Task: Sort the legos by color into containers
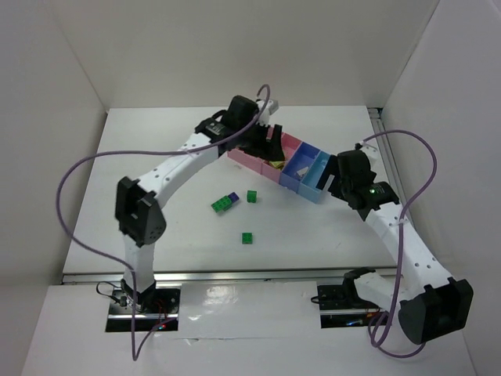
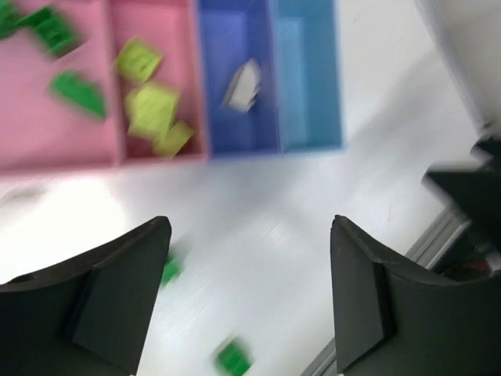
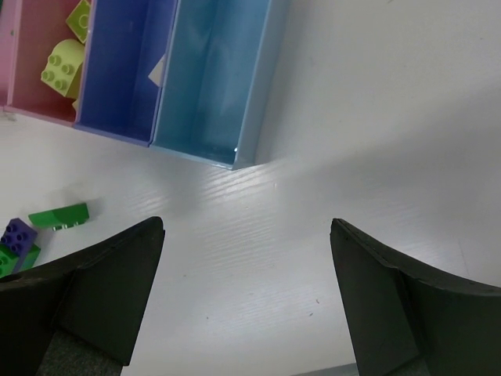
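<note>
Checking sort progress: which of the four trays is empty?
The light blue end tray. The blue tray holds a pale piece, the small pink tray yellow bricks, the large pink tray green bricks.

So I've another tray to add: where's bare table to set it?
Free: the table behind the tray row, to the back wall; also the front strip between the lone green brick and the right arm. Crowded: before the tray row, around the green and purple bricks.
</note>
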Motion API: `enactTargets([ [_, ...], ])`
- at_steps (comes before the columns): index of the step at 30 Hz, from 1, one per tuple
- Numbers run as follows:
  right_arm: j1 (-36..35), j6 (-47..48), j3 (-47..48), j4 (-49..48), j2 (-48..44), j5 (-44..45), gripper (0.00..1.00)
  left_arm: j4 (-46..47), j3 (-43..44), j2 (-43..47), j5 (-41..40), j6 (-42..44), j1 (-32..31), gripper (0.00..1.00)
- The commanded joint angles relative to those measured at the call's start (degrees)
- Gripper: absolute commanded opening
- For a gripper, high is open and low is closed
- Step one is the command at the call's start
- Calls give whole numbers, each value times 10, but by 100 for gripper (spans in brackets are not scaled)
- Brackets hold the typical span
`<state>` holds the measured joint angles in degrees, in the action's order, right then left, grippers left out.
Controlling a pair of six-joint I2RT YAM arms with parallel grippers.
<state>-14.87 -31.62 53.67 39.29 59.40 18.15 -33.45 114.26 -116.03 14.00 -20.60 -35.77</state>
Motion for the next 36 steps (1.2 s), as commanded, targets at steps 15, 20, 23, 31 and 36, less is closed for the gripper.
enactTargets([
  [15, -39, 13, 11, -63, 42, -27, 94, -52, -345, 107, -196, 119, 30, 99],
  [20, -45, 13, 11, -63, 42, -22, 94, -57, -351, 64, -191, 124, 30, 92],
  [23, -45, 13, 16, -63, 42, -22, 94, -57, -351, 56, -172, 124, 30, 79],
  [31, -45, 13, 16, -69, 53, -27, 94, -63, -351, 56, -165, 119, 30, 60],
  [36, -45, 13, 16, -74, 58, -32, 94, -76, -345, 69, -151, 114, 30, 65],
])
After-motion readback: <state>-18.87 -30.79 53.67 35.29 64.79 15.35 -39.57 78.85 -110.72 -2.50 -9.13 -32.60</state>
